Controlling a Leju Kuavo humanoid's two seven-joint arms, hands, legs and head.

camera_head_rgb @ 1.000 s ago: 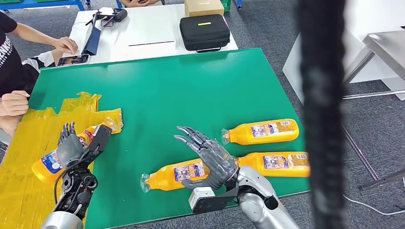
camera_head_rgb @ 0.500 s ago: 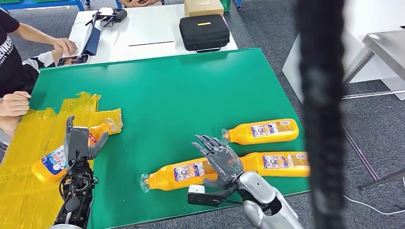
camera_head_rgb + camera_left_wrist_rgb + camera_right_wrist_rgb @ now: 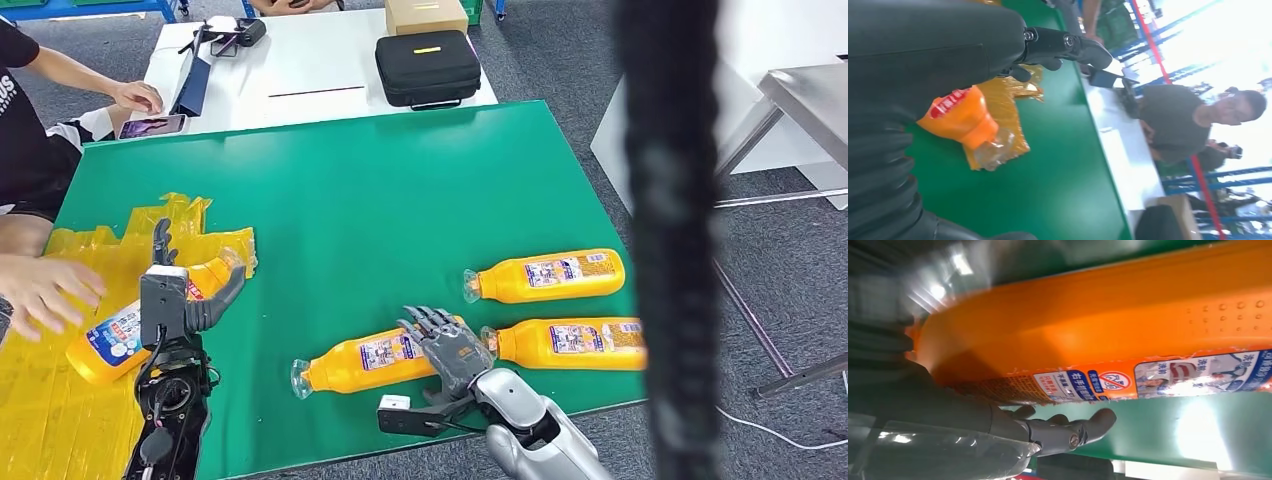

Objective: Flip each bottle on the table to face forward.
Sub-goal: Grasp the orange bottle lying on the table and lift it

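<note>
Four orange bottles lie flat on the green counter (image 3: pixel 380 190). The right hand (image 3: pixel 452 348), fingers curled, rests on the near-edge bottle (image 3: pixel 360 362); its wrist view shows the label. The left hand (image 3: pixel 170 300) hovers over the left-edge bottle (image 3: pixel 110 340), whose clear cap shows in the left wrist view.

The left hand (image 3: pixel 923 55) filled the left of the frame, over an orange bottle (image 3: pixel 960 117) on the green table (image 3: pixel 1058 170).

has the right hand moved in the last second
Yes. The right hand has dropped from above the nearest bottle onto its base end, toward the green table's near edge, fingers now curled over it.
</note>
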